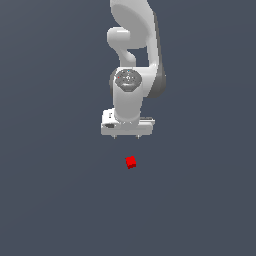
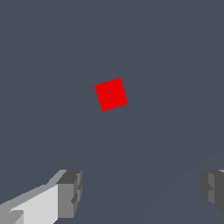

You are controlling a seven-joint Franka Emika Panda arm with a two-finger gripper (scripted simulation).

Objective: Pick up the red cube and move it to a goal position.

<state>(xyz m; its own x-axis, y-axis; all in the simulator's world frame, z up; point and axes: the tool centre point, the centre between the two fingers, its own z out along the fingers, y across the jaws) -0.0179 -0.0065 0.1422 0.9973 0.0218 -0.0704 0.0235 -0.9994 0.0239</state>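
The red cube [image 1: 130, 162] is a tiny bright red cube lying on the flat grey surface, in front of the white arm in the exterior view. It also shows in the wrist view [image 2: 111, 94], turned a little askew. My gripper [image 1: 127, 136] hangs above the surface, behind the cube in the exterior view and apart from it. In the wrist view the gripper [image 2: 142, 192] is open, with two grey fingertips [image 2: 70, 192] set wide apart and nothing between them. The cube lies clear of the fingertips.
The plain dark grey surface [image 1: 60, 200] fills both views. The white arm [image 1: 132, 55] rises behind the gripper at the exterior view's top middle. No other objects show.
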